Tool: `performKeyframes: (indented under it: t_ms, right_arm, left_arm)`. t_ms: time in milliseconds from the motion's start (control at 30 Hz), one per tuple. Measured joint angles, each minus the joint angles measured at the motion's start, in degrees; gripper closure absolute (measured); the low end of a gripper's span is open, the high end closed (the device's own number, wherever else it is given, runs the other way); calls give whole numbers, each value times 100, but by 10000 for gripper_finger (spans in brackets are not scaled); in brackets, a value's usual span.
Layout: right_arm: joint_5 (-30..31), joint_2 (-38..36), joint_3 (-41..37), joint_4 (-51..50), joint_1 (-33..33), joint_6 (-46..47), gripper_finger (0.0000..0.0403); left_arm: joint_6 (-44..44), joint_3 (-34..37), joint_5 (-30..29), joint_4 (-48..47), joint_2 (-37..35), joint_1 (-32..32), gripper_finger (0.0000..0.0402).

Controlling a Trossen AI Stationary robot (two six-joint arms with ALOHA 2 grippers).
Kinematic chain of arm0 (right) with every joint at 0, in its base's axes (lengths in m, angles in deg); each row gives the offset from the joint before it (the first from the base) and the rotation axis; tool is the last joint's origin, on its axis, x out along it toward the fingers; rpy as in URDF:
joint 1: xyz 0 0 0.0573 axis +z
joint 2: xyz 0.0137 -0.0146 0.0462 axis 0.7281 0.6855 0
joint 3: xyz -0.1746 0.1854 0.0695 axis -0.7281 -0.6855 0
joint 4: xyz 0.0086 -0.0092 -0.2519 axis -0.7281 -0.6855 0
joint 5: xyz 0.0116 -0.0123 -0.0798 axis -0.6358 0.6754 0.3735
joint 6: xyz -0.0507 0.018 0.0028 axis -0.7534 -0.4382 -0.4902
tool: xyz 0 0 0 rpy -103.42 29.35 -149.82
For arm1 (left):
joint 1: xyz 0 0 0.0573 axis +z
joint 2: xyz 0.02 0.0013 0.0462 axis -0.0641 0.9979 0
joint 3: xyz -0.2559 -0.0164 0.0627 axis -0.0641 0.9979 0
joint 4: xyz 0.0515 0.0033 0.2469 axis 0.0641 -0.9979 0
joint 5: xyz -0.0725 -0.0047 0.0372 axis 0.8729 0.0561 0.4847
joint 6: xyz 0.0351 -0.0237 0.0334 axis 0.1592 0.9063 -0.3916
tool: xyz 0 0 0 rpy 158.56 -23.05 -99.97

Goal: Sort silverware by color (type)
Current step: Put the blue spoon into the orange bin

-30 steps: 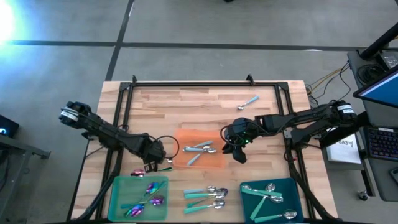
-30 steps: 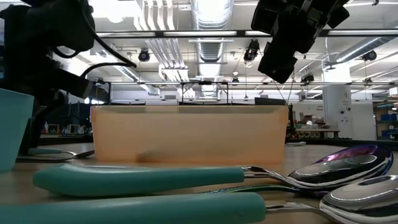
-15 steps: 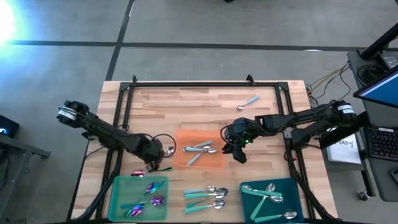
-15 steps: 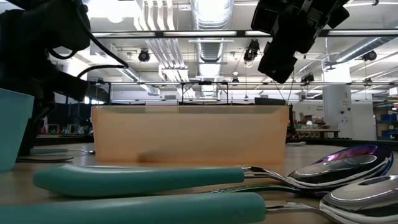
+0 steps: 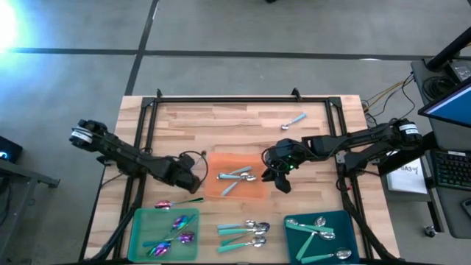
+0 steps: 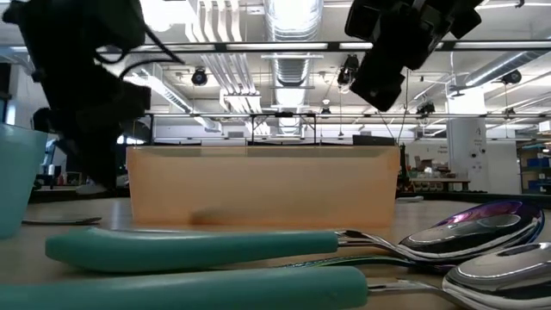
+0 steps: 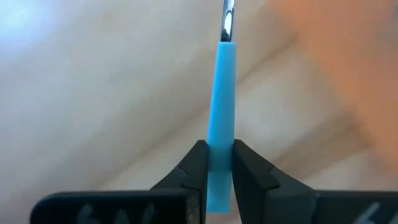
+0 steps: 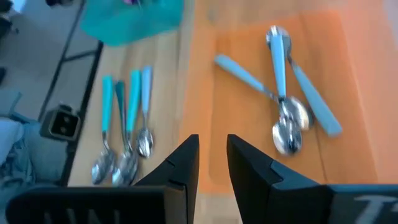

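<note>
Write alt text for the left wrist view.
The left gripper is shut on the light-blue handle of a spoon, which points away over the wooden table. An orange tray blurs at one side.

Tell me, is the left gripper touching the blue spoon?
Touching. The left wrist view shows the left gripper with both fingers pressed against the blue spoon handle.

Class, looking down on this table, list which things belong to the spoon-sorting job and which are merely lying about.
Job:
- light-blue spoon gripped by left gripper
- spoons in orange tray
- loose spoons
- far spoon
- purple-bowled spoon
- right gripper, empty, over the orange tray

Lying about:
- keyboard
- cables
</note>
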Motion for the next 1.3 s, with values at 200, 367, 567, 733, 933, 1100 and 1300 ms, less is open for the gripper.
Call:
performKeyframes:
  t_ms: [200,367,567,733,933,1100,1300]
  right_arm:
    - [2,0,0,986,0,-2,330]
    - [149,0,0,1862,2,-2,330]
    - [146,-4,0,2005,2,-217,330]
    - [146,-4,0,2268,0,-137,331]
    - [210,-4,190,2308,0,-226,349]
    - [375,-4,378,2302,-32,-374,355]
    - [453,-2,400,2291,-156,-540,317]
  left_arm:
    - [59,-553,-1190,-65,2,-14,372]
    - [-327,-1283,-2281,45,24,-38,372]
    - [-1966,-1791,-3296,2173,92,-111,372]
    - [-3252,-1712,-3116,4212,315,-155,371]
    - [-3417,-1691,-3003,4811,631,-157,371]
    - [-3571,-1691,-2983,5272,860,-195,371]
    - [-4138,-1691,-3220,5698,874,-271,371]
